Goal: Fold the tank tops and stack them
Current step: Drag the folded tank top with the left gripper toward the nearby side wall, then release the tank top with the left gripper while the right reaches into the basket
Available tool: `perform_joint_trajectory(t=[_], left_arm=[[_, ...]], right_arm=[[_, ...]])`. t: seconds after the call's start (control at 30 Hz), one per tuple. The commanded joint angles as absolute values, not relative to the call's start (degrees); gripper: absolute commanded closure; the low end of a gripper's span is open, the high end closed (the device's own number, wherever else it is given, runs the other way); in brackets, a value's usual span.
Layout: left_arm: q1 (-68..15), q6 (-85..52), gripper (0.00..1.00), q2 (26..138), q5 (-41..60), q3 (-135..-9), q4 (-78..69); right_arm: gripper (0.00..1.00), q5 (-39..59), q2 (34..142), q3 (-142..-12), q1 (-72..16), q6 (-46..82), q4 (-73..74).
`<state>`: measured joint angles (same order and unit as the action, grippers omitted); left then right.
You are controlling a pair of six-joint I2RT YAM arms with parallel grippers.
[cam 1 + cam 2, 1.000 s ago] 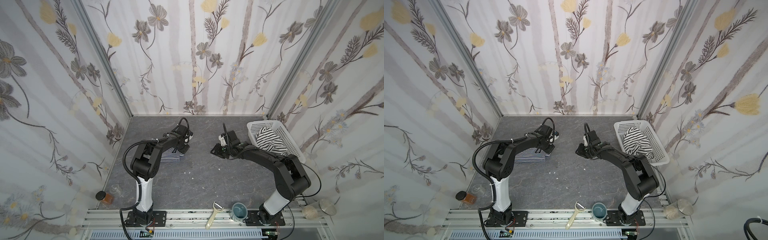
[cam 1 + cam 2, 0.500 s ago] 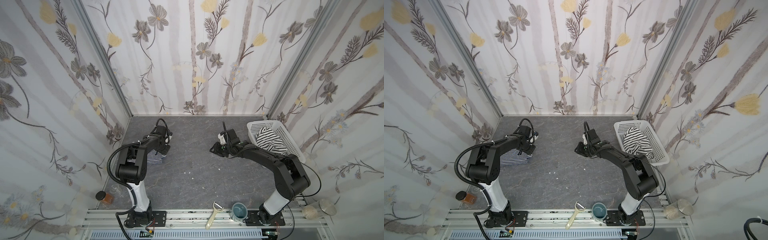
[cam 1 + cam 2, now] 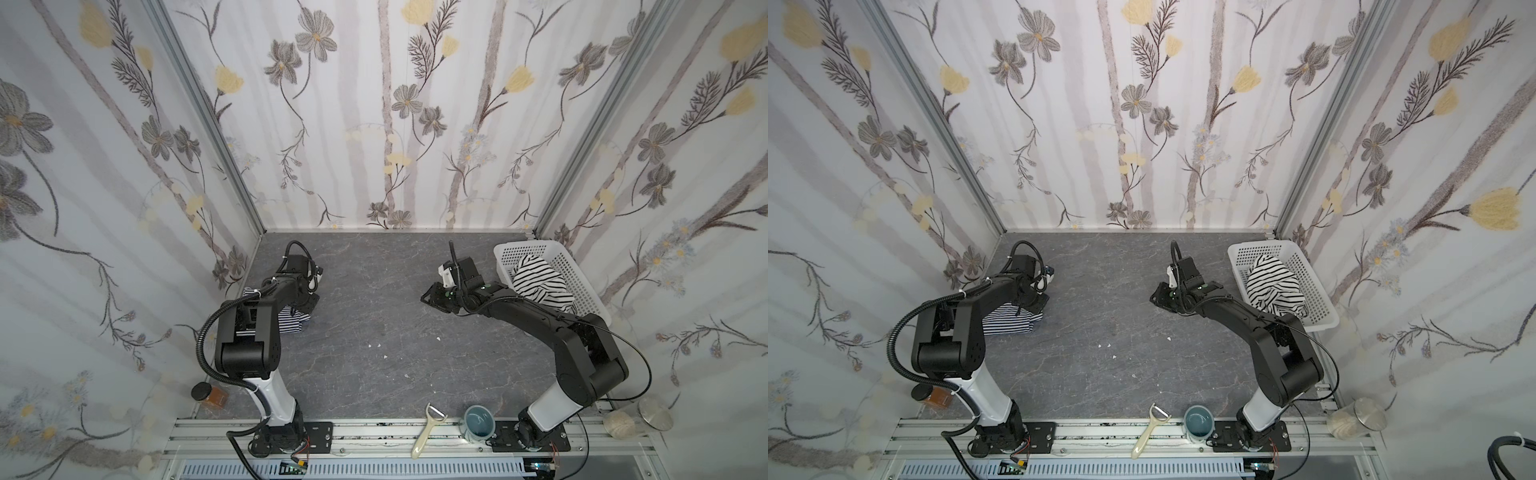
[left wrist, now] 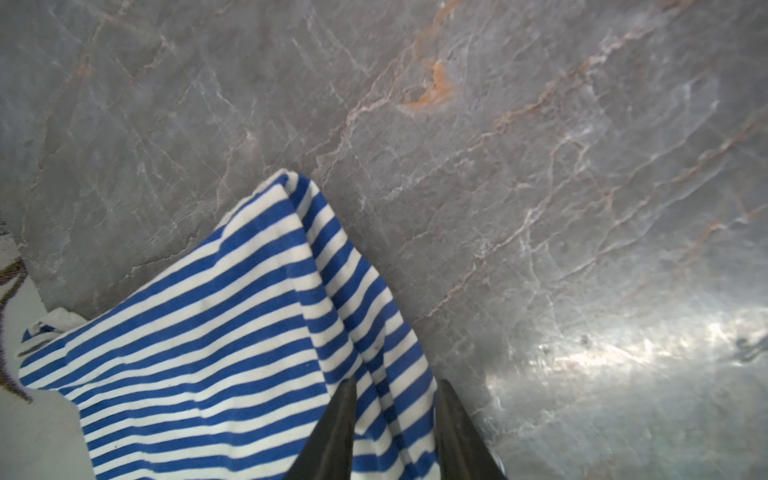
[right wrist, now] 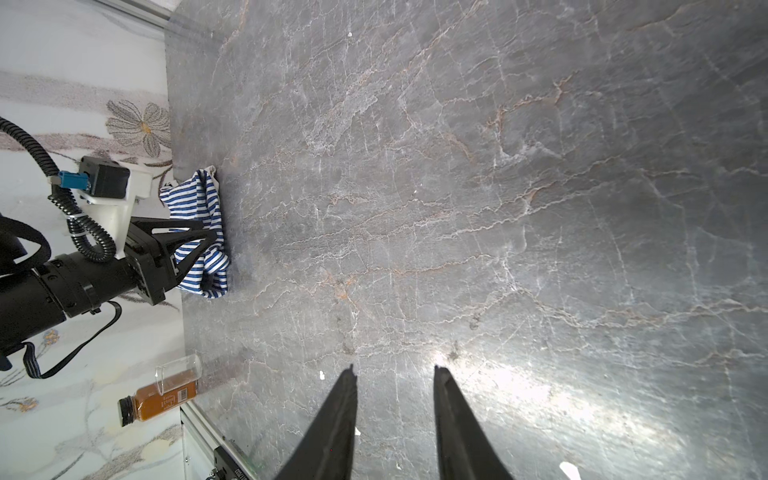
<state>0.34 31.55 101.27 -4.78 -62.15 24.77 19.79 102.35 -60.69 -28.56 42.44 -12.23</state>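
Observation:
The navy-and-white striped tank top (image 3: 291, 323) (image 3: 1011, 322) lies folded and bunched on the grey table by the left wall. My left gripper (image 3: 308, 305) (image 3: 1039, 304) is down on its right edge. In the left wrist view its jaws (image 4: 395, 386) stand apart with a ridge of the striped cloth (image 4: 208, 332) between them. The right wrist view shows that gripper (image 5: 210, 241) over the cloth (image 5: 199, 199). The white top with black stripes (image 3: 540, 282) (image 3: 1273, 284) lies crumpled in the white basket (image 3: 582, 286) (image 3: 1312, 286). My right gripper (image 3: 428, 296) (image 3: 1156, 296) (image 5: 395, 370) hovers open over bare table, empty.
A peeler (image 3: 428, 430) and a blue cup (image 3: 478, 422) lie on the front rail. A spice jar (image 3: 210, 395) (image 5: 162, 401) stands at the front left corner, glass jars (image 3: 640, 419) at the front right. The floral walls close in on three sides.
My left arm has swung left toward the side wall, and the navy striped top has slid left with it. The right arm has stayed almost still.

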Motion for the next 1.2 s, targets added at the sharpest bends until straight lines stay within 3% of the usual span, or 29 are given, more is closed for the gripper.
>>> perform_joint_trajectory(t=[0.0, 0.23, 0.43, 0.53, 0.73, 0.93, 1.17], left_arm=[[0.5, 32.7, 0.66, 99.5, -5.7, -61.0, 25.3], [-1.2, 27.0, 0.62, 93.9, -0.6, -63.0, 25.9], [-6.1, 18.9, 0.44, 89.4, 6.3, -67.2, 25.9], [-8.8, 15.8, 0.42, 89.3, 8.5, -69.6, 25.8], [-13.4, 13.0, 0.38, 90.4, 11.0, -72.4, 24.6], [-15.8, 11.2, 0.37, 89.1, 13.9, -68.3, 18.0], [-17.3, 10.2, 0.36, 91.7, 14.4, -67.6, 15.4]], right_arm=[[0.66, 20.0, 101.2, -60.5, -28.5, 42.8, -9.7], [0.49, 19.4, 96.8, -61.2, -25.6, 40.4, -11.9], [0.38, 17.9, 95.0, -68.2, -20.6, 35.4, -20.8], [0.35, 16.2, 93.6, -72.1, -17.7, 32.9, -25.6], [0.34, 15.9, 89.8, -74.7, -7.5, 29.4, -32.0], [0.32, 7.7, 87.9, -74.9, 2.2, 26.3, -37.2], [0.31, 3.5, 90.7, -70.3, 11.6, 26.1, -34.0]])
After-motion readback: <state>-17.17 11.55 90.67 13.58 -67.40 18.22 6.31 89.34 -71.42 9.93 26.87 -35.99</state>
